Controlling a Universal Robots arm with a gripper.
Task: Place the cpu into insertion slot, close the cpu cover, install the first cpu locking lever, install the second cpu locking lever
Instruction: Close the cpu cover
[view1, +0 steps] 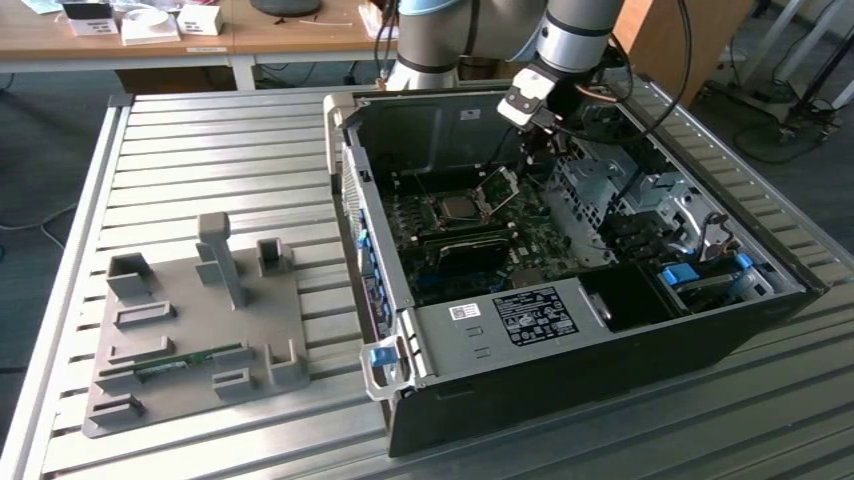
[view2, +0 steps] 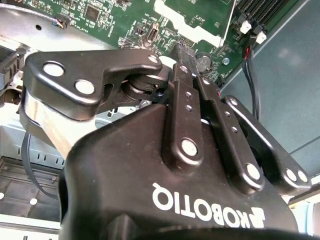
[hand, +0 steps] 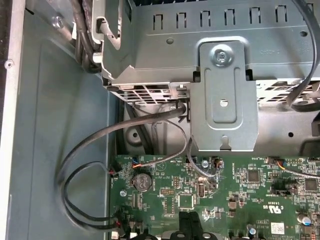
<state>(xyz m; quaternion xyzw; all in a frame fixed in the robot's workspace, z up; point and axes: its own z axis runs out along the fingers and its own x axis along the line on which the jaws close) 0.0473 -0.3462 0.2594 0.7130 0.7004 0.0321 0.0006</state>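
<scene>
1 cpu (view1: 461, 207) seated, closed fingers (view2: 187, 100) together

The gripper (view2: 189, 59) hides a small part of the motherboard (view2: 112, 17) beneath it.

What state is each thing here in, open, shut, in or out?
case: open, side panel off.
cpu: lying in the slot.
cover: raised, not closed.
end effector: shut, inside the case.
</scene>
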